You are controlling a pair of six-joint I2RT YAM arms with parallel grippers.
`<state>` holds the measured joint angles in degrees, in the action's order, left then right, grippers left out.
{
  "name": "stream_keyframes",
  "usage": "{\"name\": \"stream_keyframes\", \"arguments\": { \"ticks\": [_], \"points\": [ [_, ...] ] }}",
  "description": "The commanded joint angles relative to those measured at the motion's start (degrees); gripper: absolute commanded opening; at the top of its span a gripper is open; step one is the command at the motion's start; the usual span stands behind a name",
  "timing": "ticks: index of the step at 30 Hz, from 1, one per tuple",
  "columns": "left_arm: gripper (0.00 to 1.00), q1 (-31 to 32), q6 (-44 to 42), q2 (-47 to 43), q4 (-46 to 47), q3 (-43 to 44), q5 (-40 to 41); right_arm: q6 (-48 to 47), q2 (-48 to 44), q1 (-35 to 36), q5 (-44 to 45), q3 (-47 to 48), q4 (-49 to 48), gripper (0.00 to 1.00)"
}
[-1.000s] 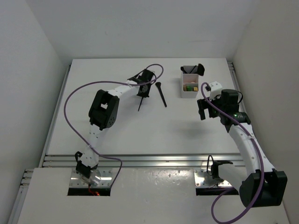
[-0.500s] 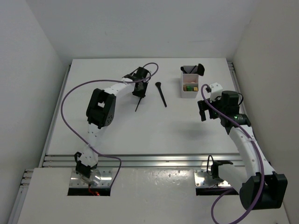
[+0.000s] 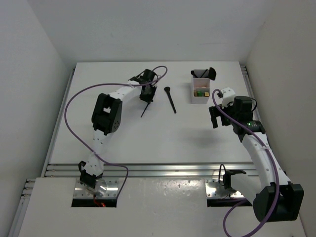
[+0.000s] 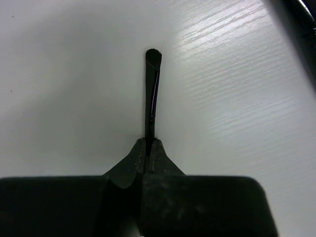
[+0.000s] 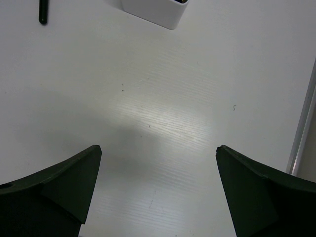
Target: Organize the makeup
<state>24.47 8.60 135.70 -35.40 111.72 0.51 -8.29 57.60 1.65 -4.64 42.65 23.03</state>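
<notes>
Left hand: the left hand [image 4: 148, 148] has its two fingers pressed together on a thin black brush [image 4: 152, 94], and no gap shows between the fingers and the handle.
Held brush: in the left wrist view it points straight away from the hand and ends in a small rounded tip. In the top view it runs from the hand toward the near left. I cannot tell whether its far end touches the surface [image 3: 123, 138].
Place of the left hand: in the top view the left hand [image 3: 146, 94] is over the far middle part of the surface, well left of the white box [image 3: 193, 95].
Second brush: a second black brush [image 3: 171, 100] lies flat on the surface just to the right of the left hand, apart from it, between the hand and the box.
Right hand: the right hand [image 5: 158, 190] has its fingers [image 5: 64, 187] spread wide, and only bare surface shows between them.
Place of the right hand: in the top view the right hand [image 3: 214, 115] is above the surface, near the box on its near right side, not touching it.
Box contents: a fan-headed brush [image 3: 211, 74] stands in the far compartment, leaning to the right. A small green item [image 3: 197, 92] and a small gold-brown item [image 3: 204, 93] sit in the near compartment.
Right wrist view: one corner of the box and the end of the second brush appear at the top edge.
</notes>
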Motion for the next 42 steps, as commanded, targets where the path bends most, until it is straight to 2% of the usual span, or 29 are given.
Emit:
{"name": "stream_keyframes", "arguments": {
  "ticks": [1, 7, 11, 16, 17, 19, 20, 21, 24, 26, 31, 32, 36, 42],
  "points": [
    [0.00, -0.56, 0.80, 6.24, -7.14, -2.03, -2.80, -1.20, -0.65, 0.20, 1.13, 1.29, -0.79, 1.00],
    [0.00, -3.38, 5.19, 0.28, -4.25, 4.02, -5.08, -1.20, -0.39, 0.11, 1.57, 1.20, -1.40, 1.00],
    [0.00, -3.38, 5.20, -4.73, 4.60, 8.07, -2.80, -0.32, -0.56, 0.11, 2.44, 0.77, -3.24, 1.00],
    [0.00, -1.89, -2.43, -9.47, 17.53, 11.33, -0.08, 0.73, -1.35, -0.15, 4.29, -0.46, -4.57, 1.00],
    [0.00, -1.18, -6.19, -10.36, 25.82, 10.80, -0.07, 0.91, -1.53, -0.16, 4.55, -0.64, -4.83, 1.00],
    [0.00, 0.92, -8.33, -12.20, 38.06, 5.28, 0.63, 2.13, -2.40, -0.50, 5.77, -2.13, -5.88, 1.00],
    [0.00, 1.63, -9.03, -12.82, 50.82, 3.52, 0.63, 2.49, -3.19, -0.77, 5.96, -2.83, -6.15, 1.00],
    [0.00, 2.59, -11.13, -12.83, 56.43, 2.63, -0.33, 2.67, -3.72, -0.77, 6.22, -3.71, -6.15, 1.00],
    [0.00, 7.51, -14.65, -6.27, 72.50, 6.74, -2.61, 3.20, -5.47, -1.39, 6.49, -4.07, -5.89, 1.00],
    [0.00, 10.76, -16.33, -1.78, 82.18, 13.59, -3.24, 3.20, -5.22, -1.38, 6.23, -3.98, -5.01, 1.00],
    [0.00, 15.43, -21.08, 15.34, 94.18, 30.44, -0.18, 3.02, -5.66, -1.21, 5.26, -3.10, -0.63, 1.00],
    [0.00, 15.43, -21.08, 16.86, 95.68, 31.53, 0.62, 2.85, -6.01, -1.38, 5.09, -2.76, 0.08, 1.00],
    [0.00, 16.49, -19.07, 17.67, 102.89, 26.10, 3.17, 1.35, -5.58, -1.39, 3.85, -1.08, 4.47, 1.00],
    [0.00, 16.49, -16.16, 21.80, 103.52, 25.48, 4.85, 0.04, -4.78, -1.39, 3.33, 2.17, 8.87, 1.00]
  ]
}}
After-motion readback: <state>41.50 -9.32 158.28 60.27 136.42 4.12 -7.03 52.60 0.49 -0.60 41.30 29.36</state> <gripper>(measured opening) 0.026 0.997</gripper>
